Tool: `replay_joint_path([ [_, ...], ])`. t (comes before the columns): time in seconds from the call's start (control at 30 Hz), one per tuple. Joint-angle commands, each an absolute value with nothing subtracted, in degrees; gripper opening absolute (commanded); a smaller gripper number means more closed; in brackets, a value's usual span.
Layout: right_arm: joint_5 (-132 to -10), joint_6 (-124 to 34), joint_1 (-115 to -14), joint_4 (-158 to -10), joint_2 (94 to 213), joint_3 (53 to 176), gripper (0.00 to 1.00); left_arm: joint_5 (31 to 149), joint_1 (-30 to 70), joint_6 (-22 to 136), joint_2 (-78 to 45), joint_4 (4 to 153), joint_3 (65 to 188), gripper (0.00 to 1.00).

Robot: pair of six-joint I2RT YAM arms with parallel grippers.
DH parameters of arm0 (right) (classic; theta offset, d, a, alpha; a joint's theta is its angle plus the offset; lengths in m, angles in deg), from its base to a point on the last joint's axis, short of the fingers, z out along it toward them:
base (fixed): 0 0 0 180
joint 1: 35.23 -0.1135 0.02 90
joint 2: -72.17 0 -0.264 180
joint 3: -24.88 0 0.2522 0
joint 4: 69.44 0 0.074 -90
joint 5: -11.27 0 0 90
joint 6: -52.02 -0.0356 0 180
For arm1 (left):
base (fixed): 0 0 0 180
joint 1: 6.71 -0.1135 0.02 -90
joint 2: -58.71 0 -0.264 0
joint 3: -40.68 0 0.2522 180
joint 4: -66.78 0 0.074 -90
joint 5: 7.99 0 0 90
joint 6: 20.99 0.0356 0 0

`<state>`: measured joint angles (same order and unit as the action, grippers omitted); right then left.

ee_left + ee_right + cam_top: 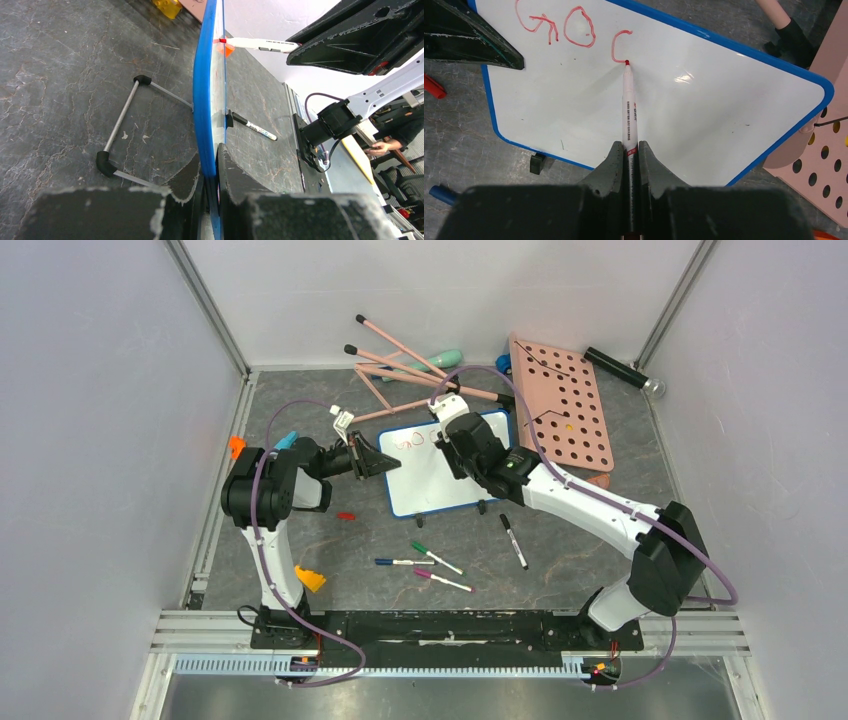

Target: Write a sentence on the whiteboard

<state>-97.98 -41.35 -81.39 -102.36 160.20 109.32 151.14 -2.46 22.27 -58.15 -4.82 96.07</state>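
The whiteboard (pixel 430 488), white with a blue rim, stands tilted on its black feet mid-table. My left gripper (pixel 385 462) is shut on its left edge; in the left wrist view the blue rim (pixel 205 100) runs between the closed fingers of the gripper (pixel 210 165). My right gripper (pixel 628 147) is shut on a red marker (pixel 629 110), whose tip touches the board (pixel 704 95). The sentence (pixel 574 30) reads "GO" in red, plus an unfinished C-shaped stroke at the tip. In the top view the right gripper (pixel 447 435) is over the board's upper part.
A pink pegboard (pixel 565 405) lies right of the board, with pink sticks (pixel 410 365) behind. Several loose markers (pixel 430 560) and a black marker (pixel 513 540) lie in front. A red cap (pixel 346 515) and an orange piece (pixel 308 578) lie at the left.
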Motion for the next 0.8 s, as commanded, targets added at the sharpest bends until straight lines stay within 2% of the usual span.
replay_joint_path([
  [0.0,-101.9,-41.5,-80.1,-102.8,159.8,110.9,0.0,150.4,-3.0,28.2,-59.0,-8.7,96.6,0.02],
  [0.77,-96.9,-40.0,-79.8,-101.8,162.9,115.7,0.0,150.3,-3.0,28.2,-59.0,-8.7,96.6,0.02],
])
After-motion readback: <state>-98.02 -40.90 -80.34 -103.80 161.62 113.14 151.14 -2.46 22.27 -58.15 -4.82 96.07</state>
